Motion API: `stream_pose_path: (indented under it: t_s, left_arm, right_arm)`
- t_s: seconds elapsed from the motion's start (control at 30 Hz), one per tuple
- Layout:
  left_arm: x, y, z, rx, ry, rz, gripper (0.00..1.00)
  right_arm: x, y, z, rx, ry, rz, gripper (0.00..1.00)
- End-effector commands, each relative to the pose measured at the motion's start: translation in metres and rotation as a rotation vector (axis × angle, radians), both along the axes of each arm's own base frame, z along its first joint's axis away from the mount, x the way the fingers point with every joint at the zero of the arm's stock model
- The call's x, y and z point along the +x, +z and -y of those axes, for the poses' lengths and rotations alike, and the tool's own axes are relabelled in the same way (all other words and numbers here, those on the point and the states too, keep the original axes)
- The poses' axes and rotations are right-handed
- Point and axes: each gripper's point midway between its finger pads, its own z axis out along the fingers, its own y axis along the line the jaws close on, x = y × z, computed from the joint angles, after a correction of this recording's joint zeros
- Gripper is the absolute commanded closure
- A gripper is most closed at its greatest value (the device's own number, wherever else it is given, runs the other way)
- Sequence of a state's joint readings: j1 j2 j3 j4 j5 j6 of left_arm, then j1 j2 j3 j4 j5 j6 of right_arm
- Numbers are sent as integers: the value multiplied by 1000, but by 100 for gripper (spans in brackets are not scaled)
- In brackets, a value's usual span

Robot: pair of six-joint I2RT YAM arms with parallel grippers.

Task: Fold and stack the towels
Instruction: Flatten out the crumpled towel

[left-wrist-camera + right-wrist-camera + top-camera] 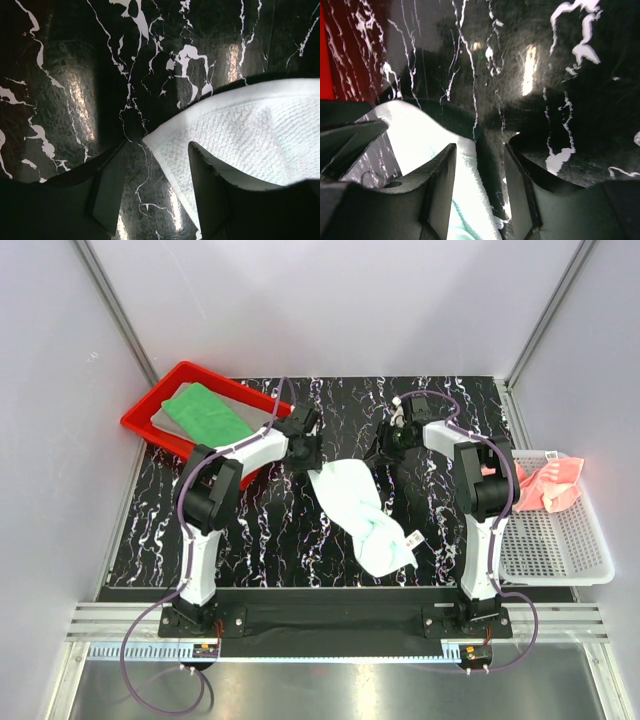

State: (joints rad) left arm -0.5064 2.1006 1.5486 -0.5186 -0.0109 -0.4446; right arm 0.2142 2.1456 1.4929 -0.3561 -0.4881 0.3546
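A white towel point(360, 510) with a small label point(413, 537) lies crumpled on the black marbled table, running from centre toward the front. My left gripper point(307, 455) hovers at its far left corner. In the left wrist view that gripper point(157, 147) is open, its fingers astride the white towel's corner point(165, 150). My right gripper point(390, 440) is near the far right corner. It point(479, 147) is open, with the towel's edge point(465, 165) beside its left finger. A green towel point(205, 412) lies on a grey towel point(250, 405). A salmon-pink towel point(548, 485) is at the right.
The green and grey towels rest in a red tray point(140, 425) at the back left. A white mesh basket point(555, 540) at the right edge holds the pink towel. Pale walls enclose the table on three sides.
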Motion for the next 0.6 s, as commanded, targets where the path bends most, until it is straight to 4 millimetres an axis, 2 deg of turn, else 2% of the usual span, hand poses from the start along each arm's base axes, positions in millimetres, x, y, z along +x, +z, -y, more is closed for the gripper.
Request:
stream_pose_path:
  t_s: [0.0, 0.13, 0.17, 0.2, 0.27, 0.3, 0.33, 0.37, 0.4, 0.43, 0.47, 0.5, 0.53, 0.57]
  left_arm:
    - [10, -10, 2, 1, 37, 5, 46]
    - [5, -17, 11, -34, 12, -21, 55]
    - [2, -19, 11, -34, 5, -30, 65]
    - [0, -20, 12, -36, 2, -38, 70]
    - [-6, -16, 17, -71, -15, -48, 85]
    - [-9, -12, 23, -98, -31, -46, 97]
    - [-13, 2, 35, -159, -68, -43, 100]
    - [-15, 10, 42, -198, -85, -32, 100]
    - [-21, 32, 58, -264, -133, -15, 100]
    - [-23, 44, 65, -291, -153, 0, 100]
    - [-26, 58, 72, -310, -163, 11, 100]
    - [-33, 70, 80, -320, -184, 19, 100]
    - [-34, 87, 81, -318, -177, 44, 100]
    - [-38, 99, 80, -307, -171, 39, 100]
  right_arm:
    - [3, 4, -7, 45, 17, 43, 51]
    - [-2, 0, -7, 54, 9, 34, 53]
    - [-4, 0, -7, 51, 9, 31, 53]
    - [-6, 0, -6, 46, 6, 27, 54]
    - [-4, 7, 1, 11, -9, 50, 70]
    - [-8, 9, 6, -13, -17, 42, 77]
    - [-5, 12, 16, -66, -42, 55, 88]
    - [-3, 30, 22, -93, -61, 87, 92]
    - [-10, 29, 43, -196, -112, 56, 95]
    - [-14, 34, 55, -256, -143, 48, 98]
    - [-18, 54, 66, -302, -177, 69, 100]
    - [-33, 59, 77, -354, -194, 32, 100]
    - [-38, 84, 85, -374, -224, 80, 100]
    - [-52, 85, 89, -383, -227, 63, 100]
